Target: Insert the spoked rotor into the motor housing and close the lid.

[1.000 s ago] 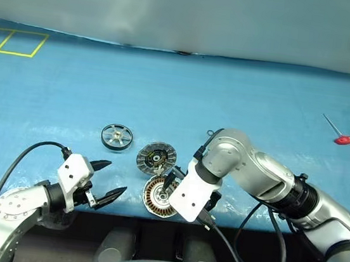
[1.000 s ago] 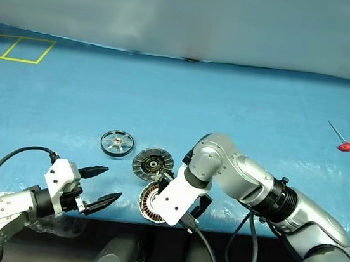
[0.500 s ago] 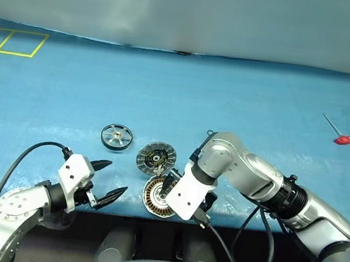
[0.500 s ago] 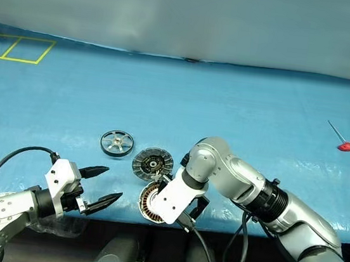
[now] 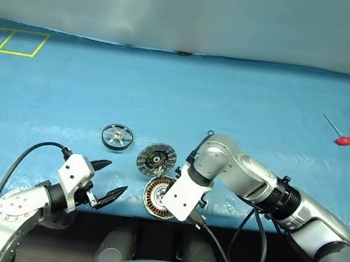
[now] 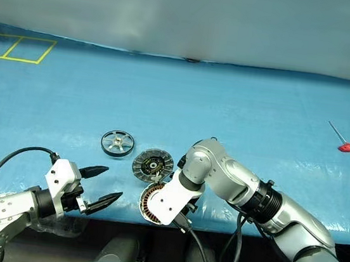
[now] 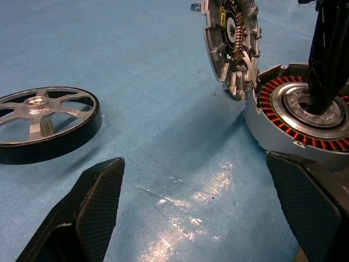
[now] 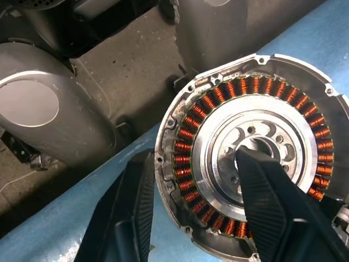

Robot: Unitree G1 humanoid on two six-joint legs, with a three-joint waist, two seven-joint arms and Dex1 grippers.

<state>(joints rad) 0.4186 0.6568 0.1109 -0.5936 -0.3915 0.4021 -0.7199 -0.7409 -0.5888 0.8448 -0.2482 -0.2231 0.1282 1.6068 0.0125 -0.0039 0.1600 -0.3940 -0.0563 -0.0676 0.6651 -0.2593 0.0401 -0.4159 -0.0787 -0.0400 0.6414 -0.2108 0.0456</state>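
Observation:
The motor housing (image 8: 218, 98), with copper coils around a shiny hub, lies at the table's near edge, partly over it. My right gripper (image 8: 193, 155) points down onto it. One finger stands in the hub's hole and the other against the outer wall, shut across the coil ring. The lid (image 5: 157, 159) stands tilted, dark face showing, with its lower edge on the housing's (image 5: 152, 198) far rim. The spoked rotor (image 5: 117, 136) lies flat to the left of the lid. My left gripper (image 5: 117, 176) hovers open and empty near the table's front edge, left of the housing.
The table is covered in blue sheet (image 5: 242, 101). A red-handled tool (image 5: 343, 139) lies far right. Yellow tape marks (image 5: 19, 43) sit at the far left corner. The table's near edge (image 5: 39, 199) runs just below the housing.
My right gripper's fingers have closed in on the housing's coil ring and its forearm has swung lower. The left arm and the parts have not moved.

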